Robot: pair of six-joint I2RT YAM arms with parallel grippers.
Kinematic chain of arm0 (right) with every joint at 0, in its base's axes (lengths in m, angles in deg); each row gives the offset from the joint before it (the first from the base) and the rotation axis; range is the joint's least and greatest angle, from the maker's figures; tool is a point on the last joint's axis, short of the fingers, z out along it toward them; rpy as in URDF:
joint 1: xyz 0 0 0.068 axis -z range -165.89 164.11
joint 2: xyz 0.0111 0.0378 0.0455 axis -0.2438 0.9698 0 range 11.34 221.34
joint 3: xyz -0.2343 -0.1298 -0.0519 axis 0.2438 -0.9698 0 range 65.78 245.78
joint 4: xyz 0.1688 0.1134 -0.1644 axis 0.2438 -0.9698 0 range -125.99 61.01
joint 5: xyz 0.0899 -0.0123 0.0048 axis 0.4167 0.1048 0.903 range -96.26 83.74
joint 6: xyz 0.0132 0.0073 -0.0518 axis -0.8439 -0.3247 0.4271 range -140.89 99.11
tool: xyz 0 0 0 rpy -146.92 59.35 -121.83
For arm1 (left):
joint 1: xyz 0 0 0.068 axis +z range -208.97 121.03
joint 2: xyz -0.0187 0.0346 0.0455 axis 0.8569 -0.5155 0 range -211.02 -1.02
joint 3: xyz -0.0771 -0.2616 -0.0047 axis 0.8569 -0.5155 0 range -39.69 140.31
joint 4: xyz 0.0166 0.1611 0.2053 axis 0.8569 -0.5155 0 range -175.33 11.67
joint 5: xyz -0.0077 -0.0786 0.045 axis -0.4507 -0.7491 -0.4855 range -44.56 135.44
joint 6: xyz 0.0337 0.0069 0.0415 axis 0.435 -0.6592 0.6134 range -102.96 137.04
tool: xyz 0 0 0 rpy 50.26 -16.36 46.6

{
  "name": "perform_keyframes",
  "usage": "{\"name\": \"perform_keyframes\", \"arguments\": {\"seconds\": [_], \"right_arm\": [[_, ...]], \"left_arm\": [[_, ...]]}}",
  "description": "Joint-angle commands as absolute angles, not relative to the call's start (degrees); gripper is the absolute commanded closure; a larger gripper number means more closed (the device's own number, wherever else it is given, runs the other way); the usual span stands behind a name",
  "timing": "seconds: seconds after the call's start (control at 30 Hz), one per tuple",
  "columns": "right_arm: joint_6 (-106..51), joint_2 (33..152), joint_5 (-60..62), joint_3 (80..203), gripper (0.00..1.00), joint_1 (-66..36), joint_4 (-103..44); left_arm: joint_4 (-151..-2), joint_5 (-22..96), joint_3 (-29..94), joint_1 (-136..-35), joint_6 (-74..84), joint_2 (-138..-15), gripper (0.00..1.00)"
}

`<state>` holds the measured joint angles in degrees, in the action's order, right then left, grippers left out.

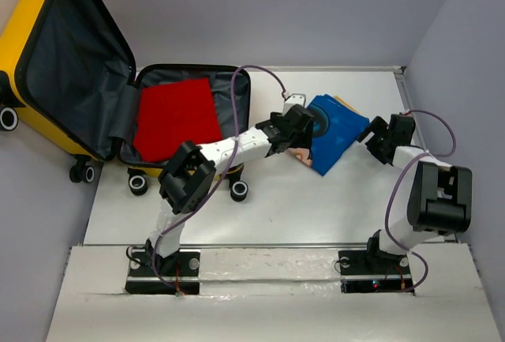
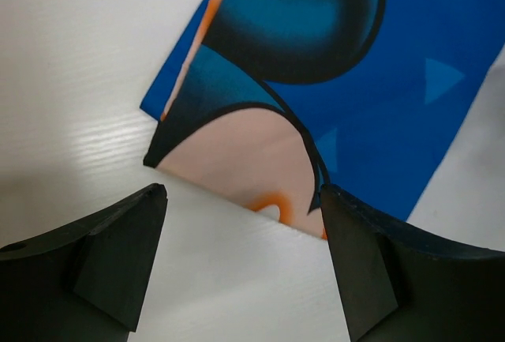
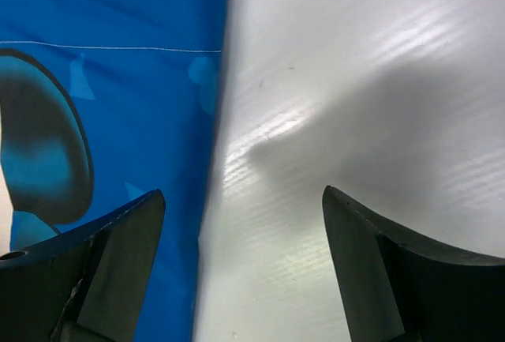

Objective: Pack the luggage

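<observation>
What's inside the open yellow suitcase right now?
A flat red item lies in the base half of the suitcase; the lid half shows only grey lining. The left arm hides the base's near right corner.

Lab test cell: grey walls [image 1: 316, 10] enclose a white table [image 1: 316, 216]

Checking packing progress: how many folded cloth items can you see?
2: a red cloth inside the luggage, a blue printed cloth on the table. More may lie underneath.
</observation>
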<state>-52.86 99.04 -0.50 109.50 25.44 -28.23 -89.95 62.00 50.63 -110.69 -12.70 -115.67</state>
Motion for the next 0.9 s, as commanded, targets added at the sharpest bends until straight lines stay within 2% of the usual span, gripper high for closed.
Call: {"name": "perform_keyframes", "arguments": {"seconds": [0.0, 0.33, 0.5, 0.73, 0.87], "right_arm": [[-53.8, 103.4, 5.8, 113.7, 0.13, 25.3, -21.9], [-56.4, 113.9, 7.4, 120.3, 0.15, 25.3, -19.8], [-57.9, 116.4, 7.4, 121.3, 0.23, 25.3, -19.2], [-58.3, 117.3, 7.0, 122.2, 0.29, 25.3, -18.8], [-58.7, 118.0, 8.1, 122.6, 0.35, 25.3, -18.8]], "left_arm": [[-94.4, 69.3, 59.0, -108.9, -10.3, -119.7, 0.09], [-97.4, 63.6, 67.5, -104.8, -7.2, -129.5, 0.08], [-97.7, 57.7, 70.1, -104.0, -6.2, -133.1, 0.09], [-96.8, 51.7, 70.4, -103.4, -6.2, -135.8, 0.16], [-95.3, 48.7, 70.4, -102.8, -6.8, -136.9, 0.24]]}}
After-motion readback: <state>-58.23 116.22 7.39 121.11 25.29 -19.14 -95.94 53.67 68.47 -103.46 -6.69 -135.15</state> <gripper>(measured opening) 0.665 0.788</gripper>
